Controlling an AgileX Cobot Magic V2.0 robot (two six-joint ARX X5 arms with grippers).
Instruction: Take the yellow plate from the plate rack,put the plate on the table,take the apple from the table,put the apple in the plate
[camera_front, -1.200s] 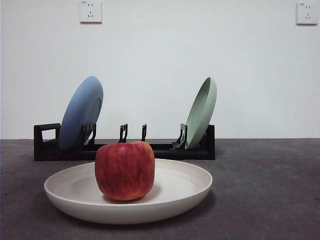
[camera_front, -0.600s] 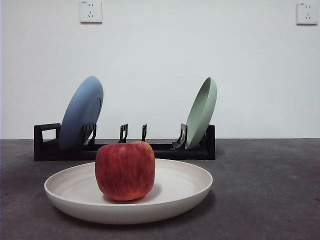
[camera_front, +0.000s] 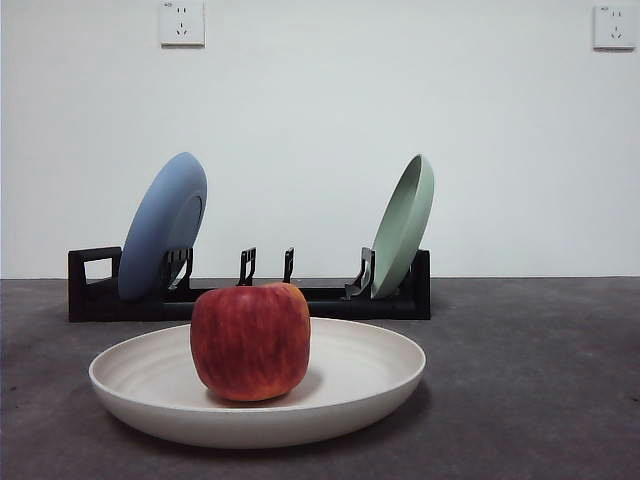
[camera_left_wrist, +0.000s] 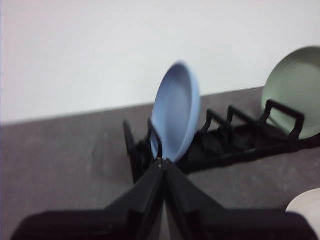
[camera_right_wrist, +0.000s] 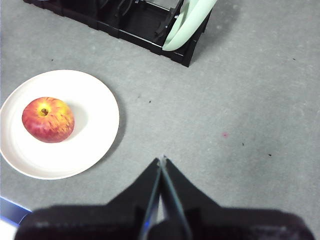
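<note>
The red apple (camera_front: 250, 340) rests inside the cream yellow plate (camera_front: 370, 385), which lies flat on the dark grey table (camera_front: 530, 380) in front of the black plate rack (camera_front: 90, 285). The right wrist view shows the apple (camera_right_wrist: 48, 119) in the plate (camera_right_wrist: 95, 110) from above. My right gripper (camera_right_wrist: 162, 160) is shut and empty, high above bare table beside the plate. My left gripper (camera_left_wrist: 163, 162) is shut and empty, raised near the rack's (camera_left_wrist: 240, 145) handle end. A sliver of the plate (camera_left_wrist: 306, 210) shows in the left wrist view. Neither arm shows in the front view.
A blue plate (camera_front: 162, 225) leans in the rack at its handle end and a pale green plate (camera_front: 405, 225) at the other end; both show in the left wrist view (camera_left_wrist: 175, 117) (camera_left_wrist: 295, 87). Empty prongs (camera_front: 266, 265) stand between them. A white wall rises behind.
</note>
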